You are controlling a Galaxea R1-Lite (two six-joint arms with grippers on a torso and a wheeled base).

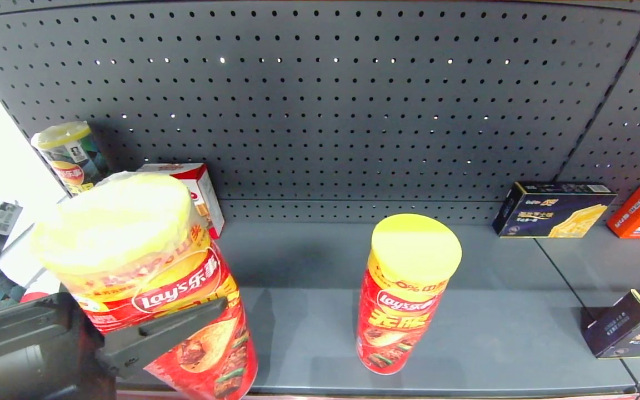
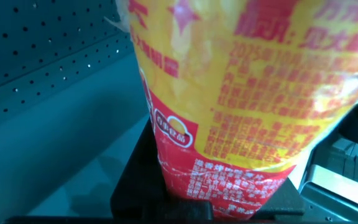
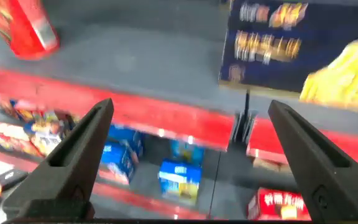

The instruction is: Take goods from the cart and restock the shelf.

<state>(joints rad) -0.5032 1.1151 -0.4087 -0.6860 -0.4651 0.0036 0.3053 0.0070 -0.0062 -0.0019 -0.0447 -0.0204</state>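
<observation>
Left gripper (image 1: pixel 148 325) clamped across the middle of a tall red chip can with yellow plastic lid (image 1: pixel 131 233). One dark finger (image 1: pixel 170 328) crosses the can's front; the other is hidden behind it. In the left wrist view the can (image 2: pixel 241 112) sits right against the gripper body.

Held can is at the front lip of the grey metal shelf board (image 1: pixel 509 333), on the robot's left. Long axis is near vertical but tilted, lid leaning left and toward the camera, base toward the shelf. Cannot tell whether the base touches the board.

A matching red can with yellow lid (image 1: pixel 403 300) stands on the board to the right of the held one, well apart, with bare board between and behind them. The likely move is to push in over the lip, straighten the can and set it down left of the standing one. The tilt is what needs fixing.

Right gripper (image 3: pixel 191 162) is spread wide and holds nothing, low by the shelf's red front edge (image 3: pixel 166 112) near a navy and yellow box (image 3: pixel 303 50). The left arm is the one placed to act.

Behind the held can: a red and white carton (image 1: pixel 203 191) and a dark can with a yellow lid (image 1: pixel 67 155) against the grey pegboard (image 1: pixel 320 111).
</observation>
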